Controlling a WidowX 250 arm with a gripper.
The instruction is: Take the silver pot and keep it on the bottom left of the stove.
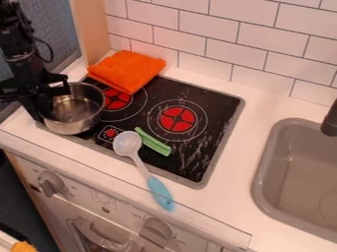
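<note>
The white tiled wall [223, 29] spans the top of the frame, cut off above. Below it runs the white counter [230, 182], with the black stove top [214, 103] set in left of centre. The oven front [82, 189] fills the lower left, its bottom cut off. At the right edge the grey sink [262, 172] is cropped, as is the dark faucet [330, 120] over it.

My arm [19, 54] enters at the upper left, and my gripper [47, 101] is at the left side of the silver pot [72, 120], hiding part of its rim. I cannot tell how wide my jaws stand or whether they grip it. The pot sits upright over the left part of the stove top, partly covering a red burner.

The orange cloth [125, 69] lies behind, the spoon [141, 165] crosses the front edge, and a small green object [153, 142] lies just beside its bowl. Something orange [23, 246], cropped past recognition, shows at the lower left corner.
</note>
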